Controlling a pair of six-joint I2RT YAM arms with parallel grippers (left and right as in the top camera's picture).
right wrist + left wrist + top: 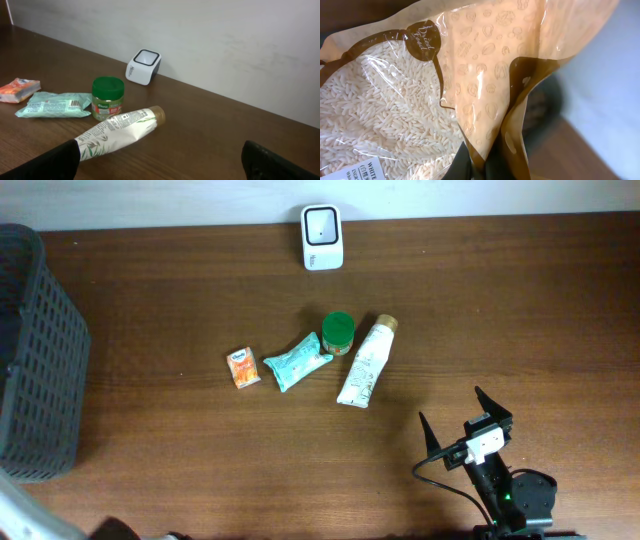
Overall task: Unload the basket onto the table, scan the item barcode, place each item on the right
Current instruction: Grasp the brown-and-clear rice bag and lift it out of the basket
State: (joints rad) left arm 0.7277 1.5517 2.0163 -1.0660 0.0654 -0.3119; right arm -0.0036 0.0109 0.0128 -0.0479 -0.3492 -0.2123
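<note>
Left gripper (482, 164) clamps one rice bag (385, 115); right gripper (450, 407) stands wide apart. Table (520, 300) holds one scanner (322, 237), jar (338, 332), tube (366, 360), teal packet (297, 361), orange packet (243, 368).

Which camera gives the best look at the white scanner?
The right wrist view: the scanner is large enough to show its side and dark window. Overhead shows the scanner small, from the top only. The left wrist view shows just a rice bag.

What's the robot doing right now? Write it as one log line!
left gripper: shut on rice bag | right gripper: open, empty | scanner: untouched
</note>
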